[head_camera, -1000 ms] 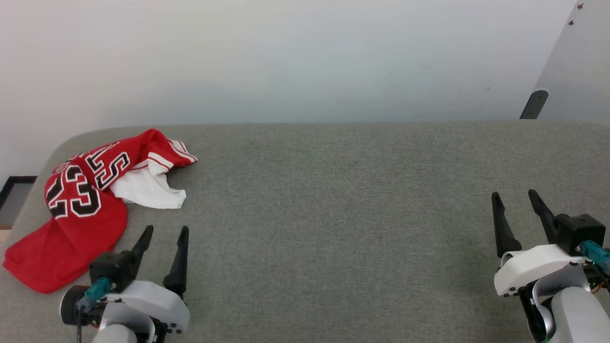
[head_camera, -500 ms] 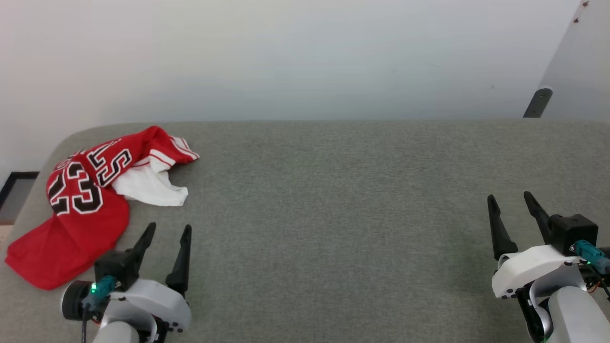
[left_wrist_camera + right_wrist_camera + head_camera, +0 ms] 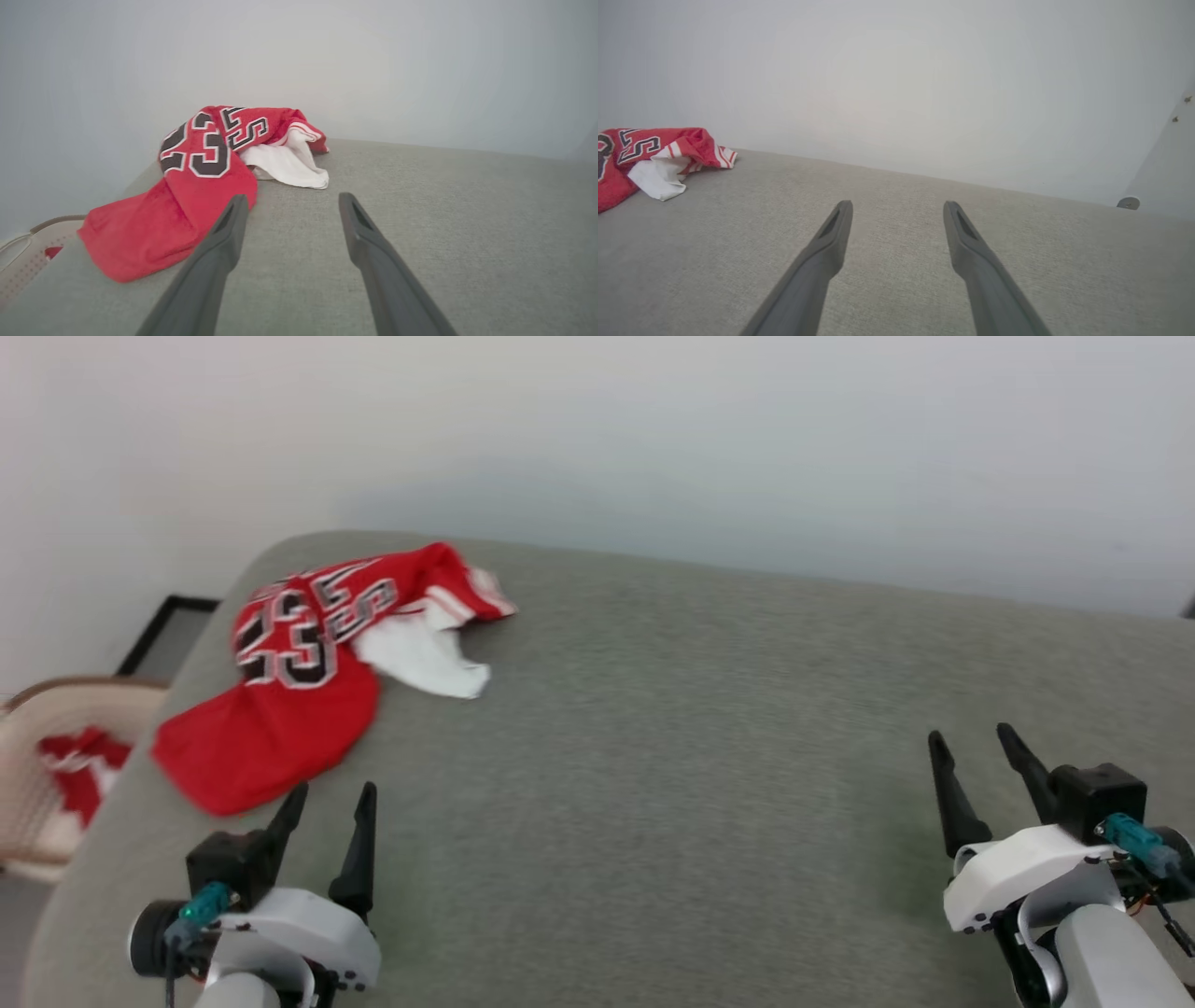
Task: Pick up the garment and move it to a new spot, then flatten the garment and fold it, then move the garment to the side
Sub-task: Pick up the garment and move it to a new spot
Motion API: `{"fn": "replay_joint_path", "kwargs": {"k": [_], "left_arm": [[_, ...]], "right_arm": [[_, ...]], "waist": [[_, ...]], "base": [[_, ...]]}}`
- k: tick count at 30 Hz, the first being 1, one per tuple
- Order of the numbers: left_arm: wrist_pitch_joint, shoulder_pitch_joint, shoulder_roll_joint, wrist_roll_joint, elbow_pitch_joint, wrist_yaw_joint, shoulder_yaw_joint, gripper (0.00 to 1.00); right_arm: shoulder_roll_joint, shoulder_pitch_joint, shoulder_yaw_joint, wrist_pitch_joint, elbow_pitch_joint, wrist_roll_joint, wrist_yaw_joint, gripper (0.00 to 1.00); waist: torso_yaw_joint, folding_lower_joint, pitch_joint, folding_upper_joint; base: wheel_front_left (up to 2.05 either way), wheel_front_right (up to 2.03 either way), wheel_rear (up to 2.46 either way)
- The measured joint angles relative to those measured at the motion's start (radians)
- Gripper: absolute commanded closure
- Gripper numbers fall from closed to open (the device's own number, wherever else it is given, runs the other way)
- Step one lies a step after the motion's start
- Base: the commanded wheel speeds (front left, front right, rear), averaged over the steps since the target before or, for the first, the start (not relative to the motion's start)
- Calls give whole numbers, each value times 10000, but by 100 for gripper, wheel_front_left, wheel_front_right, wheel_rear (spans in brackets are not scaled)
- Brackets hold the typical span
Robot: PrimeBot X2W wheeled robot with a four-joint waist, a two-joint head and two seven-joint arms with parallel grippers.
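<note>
**Head view.** The garment [image 3: 308,709], a crumpled red jersey-style T-shirt with white sleeves and a black, white-edged "23" print, lies heaped at the far left corner of the grey fabric-covered worktop [image 3: 653,756]. Its long axis runs from a plain red hem at the near left to striped sleeve trim at the far right. The left gripper [image 3: 333,791] is just on the near side of that hem, its fingers spread and empty, with a strip of bare worktop between them and the cloth. The right gripper [image 3: 969,735], fingers also spread and empty, is well apart at the near right. Beyond the worktop's left edge, a beige perforated basket [image 3: 37,775] holds other red-and-white cloth.

**Left wrist view.** The garment [image 3: 196,186] lies ahead and to the left of the parted fingers [image 3: 224,242]. The red hem is nearest, and the white sleeve is farther off, towards the middle.

**Right wrist view.** The garment [image 3: 644,154] is far off at the left edge, and there is bare worktop ahead of the spread fingers [image 3: 966,242].

The left arm is clearly nearer, so the pick probably falls to it, with a short reach forward and slightly left.
</note>
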Motion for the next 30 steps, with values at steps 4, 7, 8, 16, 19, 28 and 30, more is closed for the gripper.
{"fn": "replay_joint_path", "kwargs": {"k": [4,7,8,16,19,28,30], "left_arm": [[-2,217,-58,50,10,0,171,0],[0,380,-67,123,-25,0,326,0],[-2,426,-92,142,-29,0,368,0],[-2,1055,-307,48,-600,4,1521,0],[-4,1328,-453,48,-867,4,2017,0],[-4,1839,-984,355,-1476,2,2635,0],[-4,1865,-999,387,-1482,2,2673,0]], "right_arm": [[6,1,349,0,82,104,2,0],[-4,2,548,0,115,270,2,0],[-4,8,604,0,123,305,2,0],[313,-919,2186,0,594,652,6,0],[391,-1376,2834,0,917,899,6,0],[359,-2036,3916,0,1285,1804,6,0],[278,-2069,3981,0,1241,1941,6,0]], "waist": [[765,0,-8,0],[1375,0,-31,0],[1578,0,-41,0],[2958,1,16,0],[3256,1,144,0],[3532,0,442,0],[3521,0,417,0]], "base": [[0,0,0],[0,0,0],[0,0,0],[0,0,0],[0,0,0],[0,0,0],[0,0,0]]}}
